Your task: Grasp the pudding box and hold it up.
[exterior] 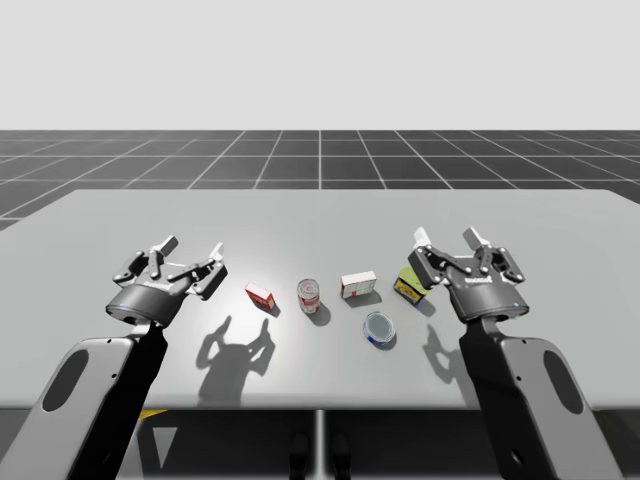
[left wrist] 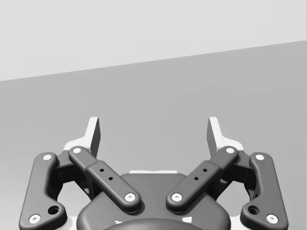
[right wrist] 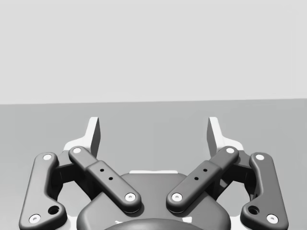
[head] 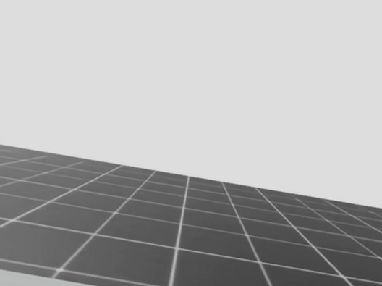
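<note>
- The simulated humanoid's left gripper [exterior: 192, 252] hovers over the left side of the flat grey bench [exterior: 320, 215]. It is released and empty, its fingers [left wrist: 94, 135] spread wide in the left wrist view with bare bench ahead of them.
- The right gripper [exterior: 445, 240] hovers over the right side, likewise released and holding nothing.
- Five goods sit between the two arms in a loose row: a small red box [exterior: 261, 295], an upright red-and-white can [exterior: 310, 295], a white-and-red box [exterior: 358, 285] and a yellow-and-green box [exterior: 408, 286]. A low round blue tin [exterior: 378, 328] lies nearer the robot.
- The pudding box appears to be either the white-and-red box or the small red box; the print is too small to settle which. Both rest on the bench near its middle, on either side of the can, and neither is touched.
- The small red box lies closer to the left gripper and the white-and-red box closer to the right gripper.
- The yellow-and-green box sits just beside the right gripper, partly hidden behind it.
- By this evidence, no part of the task is done.
- An arm has yet to reach the box, close the gripper on it and lift it off the bench.
</note>
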`<state>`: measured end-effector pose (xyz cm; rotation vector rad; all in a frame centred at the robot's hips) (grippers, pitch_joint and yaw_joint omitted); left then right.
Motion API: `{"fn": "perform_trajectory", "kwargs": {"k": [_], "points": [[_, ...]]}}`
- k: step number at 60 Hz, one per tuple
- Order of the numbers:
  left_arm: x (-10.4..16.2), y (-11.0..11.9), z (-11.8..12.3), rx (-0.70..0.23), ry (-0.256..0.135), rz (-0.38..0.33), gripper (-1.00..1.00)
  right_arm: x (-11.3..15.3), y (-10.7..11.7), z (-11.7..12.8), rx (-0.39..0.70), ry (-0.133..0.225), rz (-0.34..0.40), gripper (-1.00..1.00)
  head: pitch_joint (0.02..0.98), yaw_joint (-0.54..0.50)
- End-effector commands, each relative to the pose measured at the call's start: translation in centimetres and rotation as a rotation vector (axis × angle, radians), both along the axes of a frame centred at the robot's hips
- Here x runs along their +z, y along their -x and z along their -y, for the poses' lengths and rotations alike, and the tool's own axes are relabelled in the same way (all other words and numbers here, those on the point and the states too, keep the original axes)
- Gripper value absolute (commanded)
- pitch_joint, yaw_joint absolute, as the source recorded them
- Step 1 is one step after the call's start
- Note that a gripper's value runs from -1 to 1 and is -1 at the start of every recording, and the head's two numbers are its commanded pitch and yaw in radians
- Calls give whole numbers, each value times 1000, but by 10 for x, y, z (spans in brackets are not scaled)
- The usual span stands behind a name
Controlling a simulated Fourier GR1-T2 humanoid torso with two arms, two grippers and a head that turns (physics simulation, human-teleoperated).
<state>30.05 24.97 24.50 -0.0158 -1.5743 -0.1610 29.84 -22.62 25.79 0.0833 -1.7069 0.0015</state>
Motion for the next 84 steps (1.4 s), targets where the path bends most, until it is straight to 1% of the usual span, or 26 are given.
{"fn": "perform_trajectory", "kwargs": {"k": [1, 2, 3, 5, 10, 18, 19, 21, 27, 36, 38, 42, 48, 49, 54, 60, 61, 69, 76, 79, 80, 84], "points": [[0, 0, 0, -2, -1, -2, -1000, -1, 1, -1, -31, 5, 14, -1000, 45, 10], [0, 0, 0, -2, 0, -2, -1000, -1, 1, 0, -18, 16, 13, -1000, 46, 10], [0, 0, 0, -2, 0, -2, -1000, -1, 1, 0, -5, 18, 8, -1000, 47, 9], [0, 0, 0, -1, -1, -2, -1000, -1, 0, 0, 17, 4, -7, -1000, 51, 9], [0, 0, -1, -1, 1, -3, -1000, -1, -1, 1, 16, 1, -29, -1000, 69, 9], [1, 0, -1, -1, 1, -3, -1000, -1, -2, 1, 17, 0, -36, -1000, 140, 7], [1, 0, -1, -1, 1, -3, -1000, -1, -2, 2, 16, 4, -36, -1000, 174, 7], [1, 0, -1, -2, 2, -3, -1000, -1, -2, 2, 15, 5, -36, -1000, 196, 8], [1, 0, -1, -9, 7, -3, -1000, -2, -3, 1, -4, 27, -31, -1000, 288, 13], [1, 0, -1, -15, 10, -5, -1000, -2, -3, 1, -7, 34, -36, -1000, 419, 21], [1, 0, -1, -15, 13, -5, -1000, -2, -3, 1, -12, 34, -40, -1000, 465, 23], [1, 0, -1, -13, 12, -4, -1000, -2, -3, 1, -18, 38, -41, -1000, 525, 24], [1, 0, -1, -13, 12, -4, -1000, -2, -4, 1, -22, 41, -42, -1000, 611, 10], [1, 0, -1, -14, 12, -4, -1000, -2, -4, 1, -23, 42, -41, -1000, 638, 2], [1, 0, -1, -16, 13, -4, -1000, -2, -4, 1, -25, 46, -40, -1000, 688, -21], [2, 0, -1, -18, 12, -3, -1000, -2, -4, 0, -26, 50, -38, -1000, 731, -63], [2, 0, -1, -19, 13, -3, -1000, -2, -4, 0, -30, 53, -37, -1000, 748, -84], [2, 0, 0, -22, 14, -3, -1000, -3, -4, 0, -37, 60, -33, -1000, 793, -123], [2, 0, 1, -24, 13, -2, -1000, -2, -4, -1, -41, 65, -26, -1000, 797, -135], [2, 0, 1, -24, 14, -3, -1000, -2, -4, -4, -47, 76, -21, -1000, 792, -137], [2, 0, 1, -24, 15, -4, -1000, -1, -2, -7, -27, 53, -34, -1000, 788, -136], [2, 0, 1, -21, 17, -5, -1000, 0, 0, -12, -13, 41, -49, -1000, 781, -134]]}}
